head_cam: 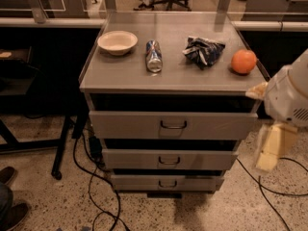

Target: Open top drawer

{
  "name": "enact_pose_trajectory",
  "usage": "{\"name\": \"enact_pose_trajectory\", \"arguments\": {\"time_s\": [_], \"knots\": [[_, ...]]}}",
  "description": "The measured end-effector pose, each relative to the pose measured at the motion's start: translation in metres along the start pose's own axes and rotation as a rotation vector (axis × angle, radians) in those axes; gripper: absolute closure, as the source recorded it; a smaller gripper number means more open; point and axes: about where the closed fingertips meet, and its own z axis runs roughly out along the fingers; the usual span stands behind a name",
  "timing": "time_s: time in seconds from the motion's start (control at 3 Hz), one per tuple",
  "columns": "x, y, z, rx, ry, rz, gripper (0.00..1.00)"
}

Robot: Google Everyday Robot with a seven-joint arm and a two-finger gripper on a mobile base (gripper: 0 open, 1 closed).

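Observation:
The top drawer [173, 125] is the tallest, widest grey front of the three on the grey cabinet, with a small dark loop handle [173, 125] at its centre. Its front stands out a little from the cabinet, with a dark gap above it. My gripper [272, 147] hangs off the white arm [291, 95] at the right, beside the drawer's right end and level with its front. It touches nothing and holds nothing.
On the cabinet top [192, 76] lie a cream bowl [117, 42], a can on its side [154, 56], a crumpled chip bag [203, 51] and an orange [244, 61]. Two shorter drawers [169, 160] sit below. Cables [96, 196] run over the floor; a dark table leg [65, 143] stands left.

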Motion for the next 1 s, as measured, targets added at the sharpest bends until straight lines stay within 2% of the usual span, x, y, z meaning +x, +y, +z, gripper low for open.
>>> {"name": "enact_pose_trajectory", "arguments": {"time_s": [0.33, 0.67, 1.0], "knots": [[0.007, 0.002, 0.050, -0.066, -0.030, -0.011, 0.00], [0.006, 0.004, 0.050, -0.068, -0.035, -0.017, 0.00], [-0.001, 0.005, 0.081, -0.098, -0.060, -0.023, 0.00]]}}
